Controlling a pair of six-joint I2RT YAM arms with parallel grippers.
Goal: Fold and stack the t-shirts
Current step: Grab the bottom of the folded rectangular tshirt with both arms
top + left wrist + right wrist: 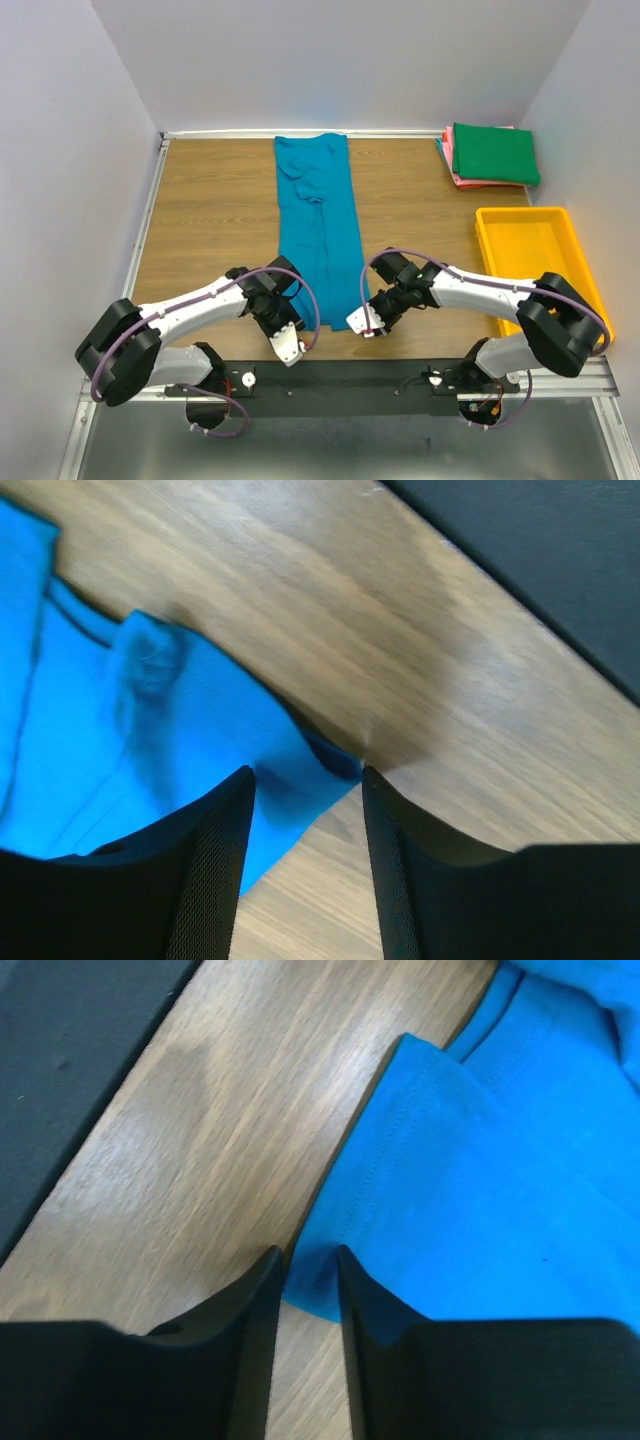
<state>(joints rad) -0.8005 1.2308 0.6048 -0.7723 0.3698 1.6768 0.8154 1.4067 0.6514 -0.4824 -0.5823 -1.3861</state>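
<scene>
A teal-blue t-shirt (318, 200), folded into a long narrow strip, lies down the middle of the wooden table. My left gripper (296, 328) is at its near left corner. In the left wrist view the left gripper (305, 775) stands open, and the t-shirt (120, 740) corner reaches both fingers. My right gripper (368, 318) is at the near right corner. In the right wrist view the right gripper (308, 1255) has its jaws close together, with the puckered t-shirt (480, 1190) corner between the tips. A folded dark green t-shirt (495, 153) tops pink ones (460, 178) at the far right.
A yellow plastic tray (480, 215) sits at the right edge of the table. The black base bar (330, 375) runs along the near edge just behind both grippers. A metal rail (148, 210) borders the table's left side.
</scene>
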